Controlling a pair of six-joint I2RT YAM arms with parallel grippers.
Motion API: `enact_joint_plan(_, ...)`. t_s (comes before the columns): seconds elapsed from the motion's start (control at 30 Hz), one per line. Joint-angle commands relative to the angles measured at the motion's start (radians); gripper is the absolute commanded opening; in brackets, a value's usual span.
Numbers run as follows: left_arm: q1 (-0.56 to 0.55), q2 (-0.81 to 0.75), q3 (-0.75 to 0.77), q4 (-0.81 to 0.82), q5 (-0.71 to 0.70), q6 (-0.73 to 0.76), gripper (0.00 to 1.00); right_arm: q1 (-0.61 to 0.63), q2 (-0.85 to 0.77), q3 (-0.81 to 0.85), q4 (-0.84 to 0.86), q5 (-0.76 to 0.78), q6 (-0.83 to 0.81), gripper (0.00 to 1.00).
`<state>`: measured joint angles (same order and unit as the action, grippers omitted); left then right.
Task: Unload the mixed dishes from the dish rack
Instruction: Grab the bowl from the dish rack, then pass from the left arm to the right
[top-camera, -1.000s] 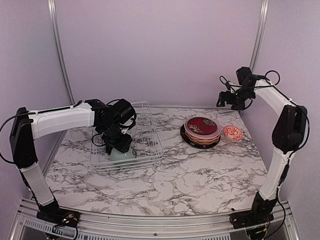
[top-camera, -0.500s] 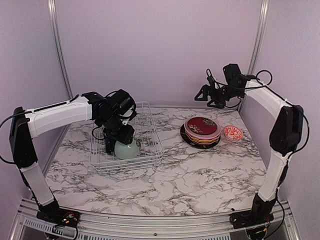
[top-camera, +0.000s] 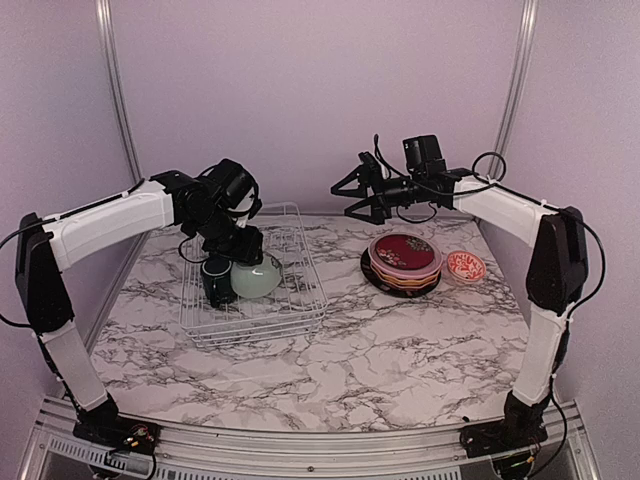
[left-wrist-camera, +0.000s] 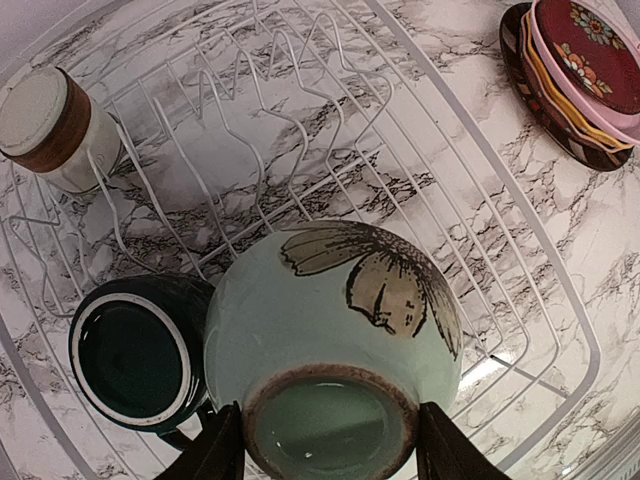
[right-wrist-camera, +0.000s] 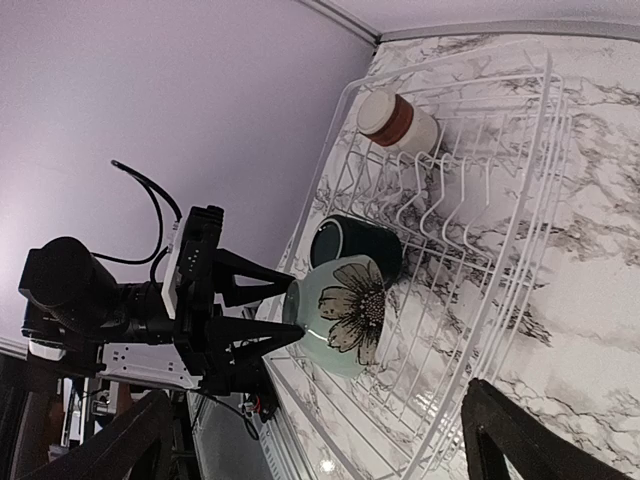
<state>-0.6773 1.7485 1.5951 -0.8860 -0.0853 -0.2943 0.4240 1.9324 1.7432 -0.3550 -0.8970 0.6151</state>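
Observation:
My left gripper (top-camera: 243, 266) is shut on the foot of the pale green bowl (top-camera: 258, 277) with a dark flower on its side (left-wrist-camera: 330, 320). The bowl hangs tilted just above the white wire dish rack (top-camera: 300, 312). In the rack a dark green mug (left-wrist-camera: 132, 360) stands upright next to the bowl, and a white-and-brown cup (left-wrist-camera: 45, 125) stands in the far corner. My right gripper (top-camera: 347, 196) hovers open and empty in the air behind the rack's right side, facing the rack (right-wrist-camera: 520, 200). Stacked plates (top-camera: 404, 262) sit on the table to the right.
A small pink-white floral bowl (top-camera: 465, 266) stands right of the plate stack. Upright wire dividers (left-wrist-camera: 270, 130) run along the rack's middle. The back wall and two metal posts close in the table's far side.
The left gripper has raised the green bowl off the rack floor and tipped it, uncovering the mug. The right arm has swung left from the back right corner towards the rack.

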Motion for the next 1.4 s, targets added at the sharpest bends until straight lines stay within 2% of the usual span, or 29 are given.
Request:
enact_joint_plan(0.0,0.015,-0.054,0.069,0.076,0.013,-0.022,0.38,0.03,0.034,-0.033,0.217,-0.086,0.168,0.97)
enact_joint_plan(0.27,0.029,-0.028,0.15,0.082,0.018,-0.027,0.38,0.067,0.067,-0.1,0.342,-0.127,0.252,0.96)
enact_joint_plan(0.47,0.046,-0.003,0.221,0.099,0.039,-0.047,0.38,0.073,0.093,-0.169,0.563,-0.173,0.383,0.96)
enact_joint_plan(0.83,0.056,0.008,0.27,0.13,0.082,-0.084,0.37,0.119,0.212,-0.164,1.06,-0.241,0.779,0.95)
enact_joint_plan(0.93,0.057,0.006,0.267,0.141,0.095,-0.09,0.37,0.131,0.238,-0.14,1.107,-0.235,0.818,0.93)
enact_joint_plan(1.17,0.058,0.003,0.251,0.175,0.139,-0.105,0.36,0.15,0.297,-0.068,1.225,-0.243,0.925,0.82)
enact_joint_plan(1.37,0.059,0.008,0.235,0.21,0.166,-0.121,0.36,0.155,0.323,-0.035,1.395,-0.245,1.062,0.62)
